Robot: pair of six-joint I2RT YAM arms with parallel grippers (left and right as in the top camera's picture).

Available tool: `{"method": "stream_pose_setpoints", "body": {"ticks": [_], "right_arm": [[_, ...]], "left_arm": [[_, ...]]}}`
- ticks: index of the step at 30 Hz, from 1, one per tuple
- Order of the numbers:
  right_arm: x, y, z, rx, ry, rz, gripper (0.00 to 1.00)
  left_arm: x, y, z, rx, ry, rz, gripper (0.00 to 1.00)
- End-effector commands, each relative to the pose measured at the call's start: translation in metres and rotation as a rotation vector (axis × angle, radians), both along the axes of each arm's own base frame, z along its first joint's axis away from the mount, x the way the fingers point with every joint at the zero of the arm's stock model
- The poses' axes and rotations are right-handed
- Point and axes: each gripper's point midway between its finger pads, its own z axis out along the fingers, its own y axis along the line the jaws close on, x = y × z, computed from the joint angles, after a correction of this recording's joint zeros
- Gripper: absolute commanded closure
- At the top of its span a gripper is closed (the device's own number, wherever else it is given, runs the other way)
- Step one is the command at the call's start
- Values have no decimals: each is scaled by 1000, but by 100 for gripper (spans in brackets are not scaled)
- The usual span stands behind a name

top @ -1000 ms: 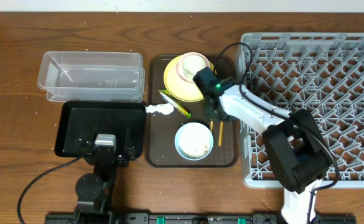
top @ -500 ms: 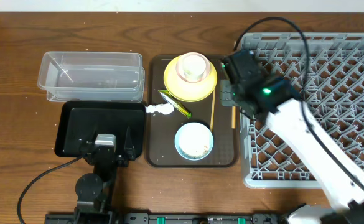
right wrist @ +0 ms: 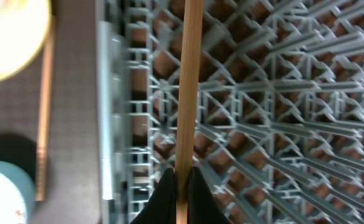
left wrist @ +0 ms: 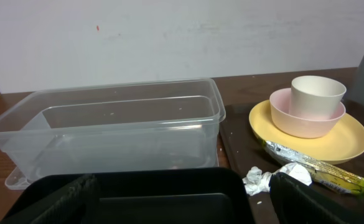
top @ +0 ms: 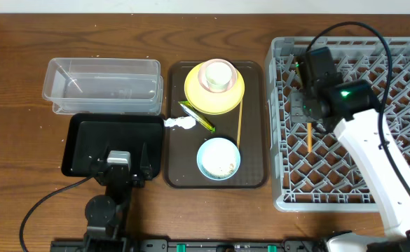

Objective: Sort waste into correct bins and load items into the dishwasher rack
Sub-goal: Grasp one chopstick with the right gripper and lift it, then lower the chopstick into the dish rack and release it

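My right gripper [top: 308,106] is shut on one wooden chopstick [right wrist: 186,81] and holds it over the left part of the grey dishwasher rack [top: 401,49]; its lower end shows in the overhead view [top: 308,138]. The other chopstick [top: 239,126] lies on the brown tray. The yellow plate [top: 195,94] carries the pink cup [top: 206,80] with the small white cup [top: 219,73] inside. The blue bowl [top: 219,158] holds white scraps. The green-yellow wrapper [top: 196,116] and white tissue [top: 179,123] lie on the tray's left. My left gripper [left wrist: 182,202] is open over the black bin tray [top: 92,136].
The clear tub [top: 103,84] stands behind the black tray. The dark brown serving tray [top: 254,175] sits between the bins and the rack. The rack's left wall [top: 278,126] borders the tray.
My right gripper has lifted one chopstick off the brown tray and carried it right, over the rack's left wall. The left arm has not moved.
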Motion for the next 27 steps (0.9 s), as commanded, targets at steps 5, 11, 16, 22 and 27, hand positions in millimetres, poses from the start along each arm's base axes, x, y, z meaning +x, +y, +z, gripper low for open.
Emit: {"method": "stream_pose_setpoints", "body": {"ticks": [5, 11, 16, 22, 27], "right_arm": [[-2, -25, -31, -93, 120, 63, 99], [-2, -31, -58, -110, 189, 66, 99], [-1, -31, -73, -117, 233, 66, 97], [0, -30, -86, -120, 268, 66, 88], [1, -24, -88, -85, 267, 74, 78]], "left_arm": [[-1, 4, -19, 16, 56, 23, 10], [-1, 4, -19, 16, 56, 23, 10], [-1, 4, -19, 16, 56, 23, 10], [-1, 4, -19, 16, 56, 23, 10], [-1, 4, -19, 16, 56, 23, 10]]}}
